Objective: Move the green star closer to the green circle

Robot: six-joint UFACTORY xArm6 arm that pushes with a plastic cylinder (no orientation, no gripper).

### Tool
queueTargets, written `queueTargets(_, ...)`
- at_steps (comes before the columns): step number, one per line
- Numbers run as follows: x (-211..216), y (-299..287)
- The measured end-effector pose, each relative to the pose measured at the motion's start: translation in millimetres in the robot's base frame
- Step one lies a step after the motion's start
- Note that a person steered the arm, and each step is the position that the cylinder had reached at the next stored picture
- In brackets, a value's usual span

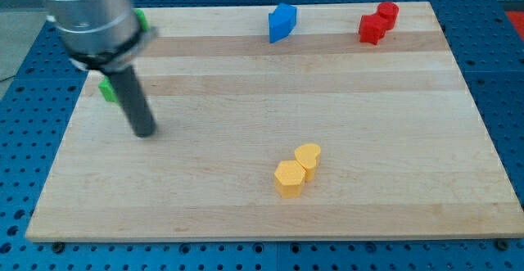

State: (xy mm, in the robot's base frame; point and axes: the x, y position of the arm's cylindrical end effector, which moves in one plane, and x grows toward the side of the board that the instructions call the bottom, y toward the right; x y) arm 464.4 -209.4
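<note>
Fingers do not exist on your arm, so nothing is open, closed or held: your dark, smooth rod ends in my tip (145,132), resting on the pale, grained wooden board (246,214) toward the view's left. Just above-left of my tip, a green block (106,89) is mostly hidden by the rod; a second green block (142,19) peeks out behind the grey arm housing. Which is the star cannot be told. Blue block (282,22) top centre; two touching red blocks (378,22) top right; yellow hexagon (289,178) touching yellow heart (309,155) lower centre.
</note>
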Motion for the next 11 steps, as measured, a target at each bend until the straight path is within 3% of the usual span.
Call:
queueTargets(1, -42, -47)
queueTargets(3, -104, -57)
queueTargets(5, -41, -67)
queueTargets(7, -141, -54)
queueTargets(9, -68, -79)
queueTargets(10, -65, -42)
queueTargets(11, -106, -25)
